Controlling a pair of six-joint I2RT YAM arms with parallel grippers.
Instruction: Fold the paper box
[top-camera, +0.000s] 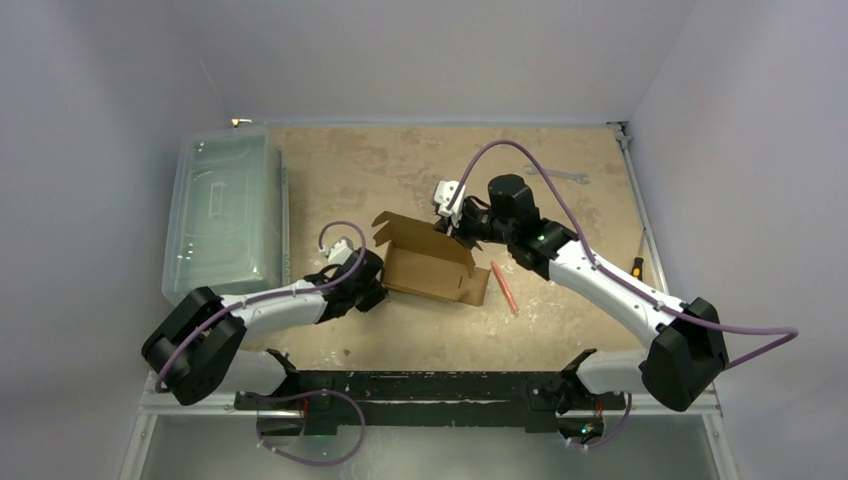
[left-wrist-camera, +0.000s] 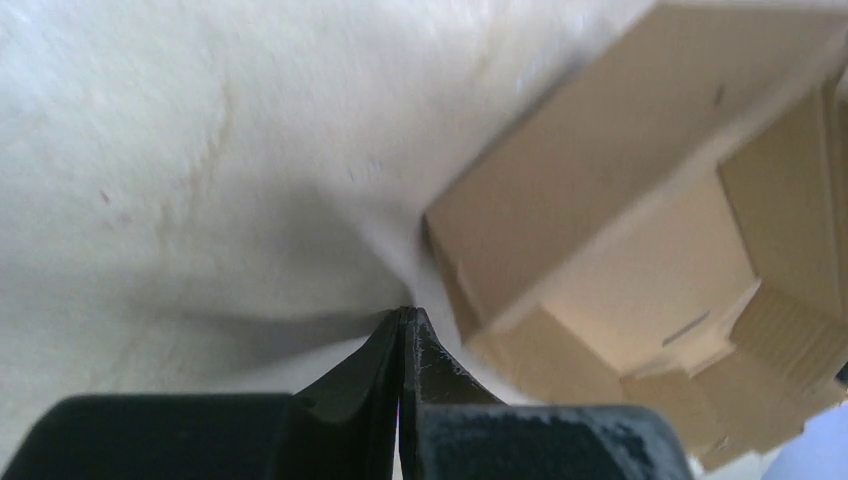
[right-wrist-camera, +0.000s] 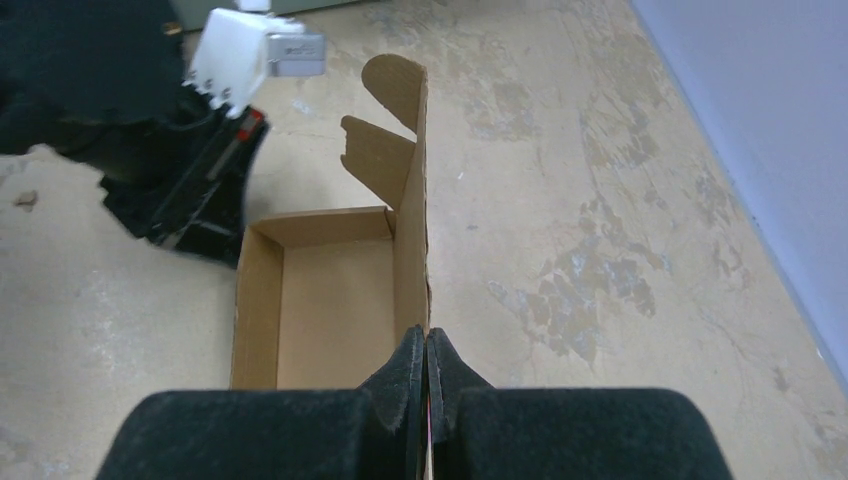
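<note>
The worn tabletop carries a large clear plastic bin along its left side. Near the middle lies the paper box, partly formed into an open tray with one long wall and its tabs standing upright. The right hand pinches the end of that upright wall, the left hand sits just beside the box's opposite corner with its fingers pressed together on nothing, and a thin orange stick lies just right of the box.
</note>
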